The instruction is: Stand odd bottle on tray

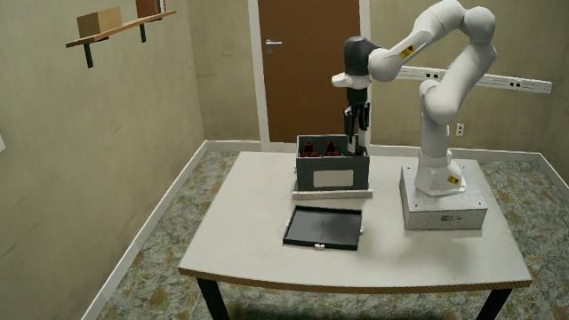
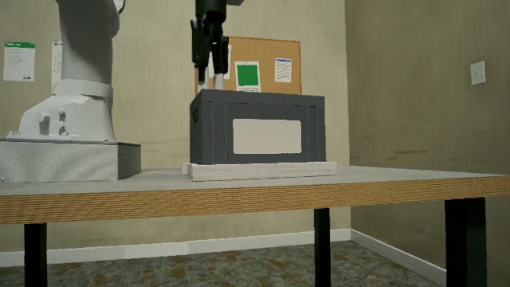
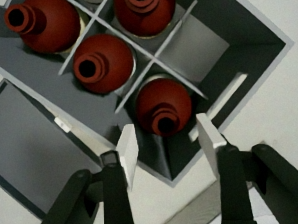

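Note:
The grey crate stands level. Dark red bottles stand in its cells: in the wrist view one upper left, one at the top edge, one in the middle and one in the near corner cell. I cannot tell neck thicknesses apart; a fifth bottle is not clearly seen. My gripper is partly open, pointing down over the corner bottle, its pale fingertips on either side of the neck with visible gaps. The dark tray is flat and holds nothing.
One crate cell beside the corner bottle is empty. Thin dividers separate the cells. White strips lie along the crate's base. The arm's base block stands right of the crate and tray in the top view.

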{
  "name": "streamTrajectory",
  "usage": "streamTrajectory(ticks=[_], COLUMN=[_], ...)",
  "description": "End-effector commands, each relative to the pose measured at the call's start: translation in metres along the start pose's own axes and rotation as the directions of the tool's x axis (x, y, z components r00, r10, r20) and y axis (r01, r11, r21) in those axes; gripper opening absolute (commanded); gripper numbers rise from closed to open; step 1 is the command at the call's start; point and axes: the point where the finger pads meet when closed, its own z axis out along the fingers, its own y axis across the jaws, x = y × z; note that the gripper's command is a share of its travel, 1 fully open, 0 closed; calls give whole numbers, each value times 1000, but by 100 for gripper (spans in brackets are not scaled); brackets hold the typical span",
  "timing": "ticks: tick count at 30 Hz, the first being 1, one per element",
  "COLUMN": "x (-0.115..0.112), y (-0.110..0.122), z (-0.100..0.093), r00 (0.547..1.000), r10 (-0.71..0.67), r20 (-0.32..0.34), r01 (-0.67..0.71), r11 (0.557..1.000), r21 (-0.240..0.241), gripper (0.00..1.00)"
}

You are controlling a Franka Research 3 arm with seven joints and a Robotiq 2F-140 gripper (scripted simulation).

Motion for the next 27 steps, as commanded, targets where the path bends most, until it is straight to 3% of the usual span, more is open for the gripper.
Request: streamTrajectory(ticks=[1, 27], x=[0, 0], y=[1, 1], z=[3, 28], r00=[1000, 1000], r10=[-3, -3], r20=[-1, -1], r01=[3, 3], r11=[1000, 1000], r21=[-2, -2], gripper=[44, 44])
